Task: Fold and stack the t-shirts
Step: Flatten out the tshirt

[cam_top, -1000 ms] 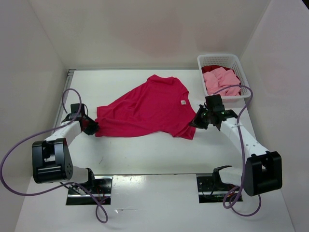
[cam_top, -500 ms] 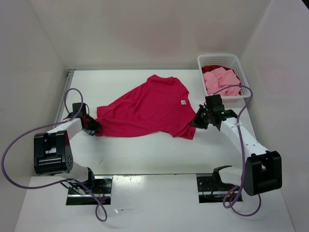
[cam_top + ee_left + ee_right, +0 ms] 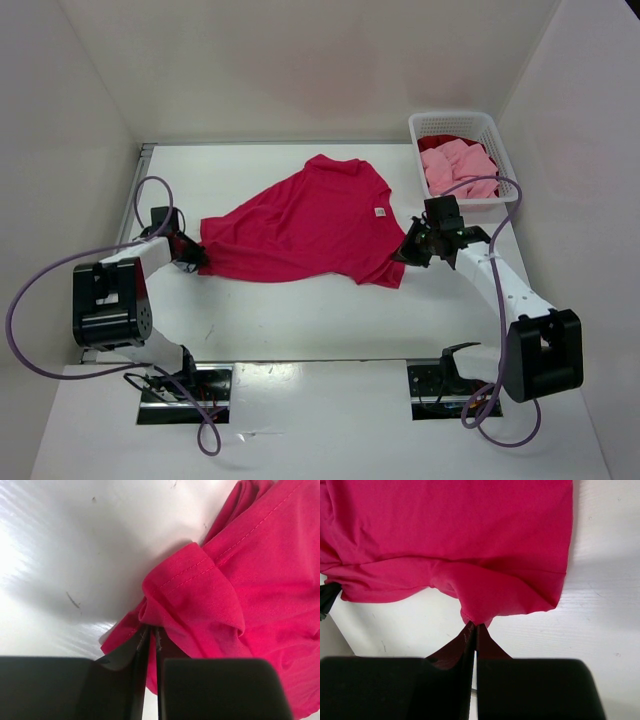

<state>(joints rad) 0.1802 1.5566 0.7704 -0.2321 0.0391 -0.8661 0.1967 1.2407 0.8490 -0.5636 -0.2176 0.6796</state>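
Jaws, left and right, clamped on crimson t-shirt (image 3: 300,225) hem corners (soft, light, will drape); doubled hems likely hold best.

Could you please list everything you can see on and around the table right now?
crimson t-shirt: one, bright crimson-magenta, spread out mid-table
light pink t-shirt: one, light pink, crumpled in the basket
dark red t-shirt: one, dark red, at the basket's far end, partly under the pink one
basket: one, white plastic lattice, far right corner of the table
table: one, white
left gripper: one, black, shut on the crimson t-shirt's left end
right gripper: one, black, shut on its right corner
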